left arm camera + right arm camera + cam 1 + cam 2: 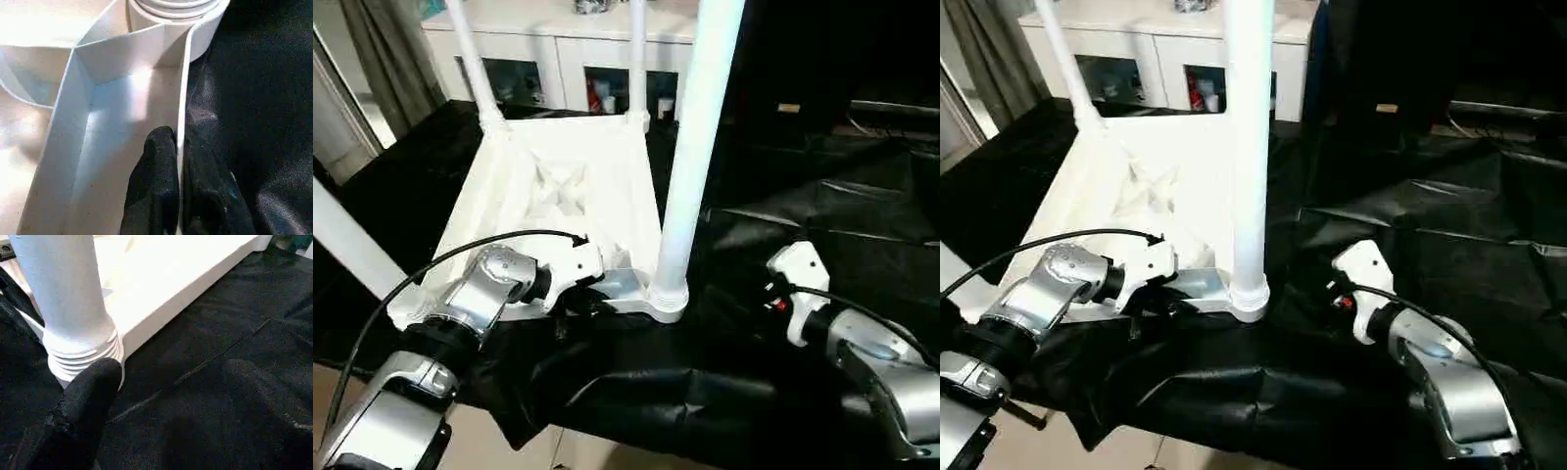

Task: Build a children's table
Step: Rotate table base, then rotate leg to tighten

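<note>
**A:** Where does the children's table (563, 186) sit?

**B:** Centre-left in the left eye view, lying upside down on a black cloth (803, 235), its ribbed underside facing up. Three legs stand upright in their corner sockets: one thick in the foreground, just right of centre (690, 166), and two at the far corners, upper left (472, 59) and upper middle (636, 59). A further white tube (347, 245) slants in at the left edge.

**A:** And the left gripper (180, 166)?

**B:** Pinched together on the table's near rim, just beside the foreground leg's socket. The left wrist view shows one black finger (154, 181) inside the rim wall and the other outside, with the thin white wall clamped between them.

**A:** The right gripper (171, 396)?

**B:** Its fingers stand well apart over the black cloth, holding nothing. In the right wrist view one fingertip (93, 387) sits just beside the ridged collar at the foot of the near leg; whether it touches cannot be told.

**A:** Background?

**B:** A white glass-door cabinet (558, 54) across the top, grey curtain (391, 49) at upper left.
</note>
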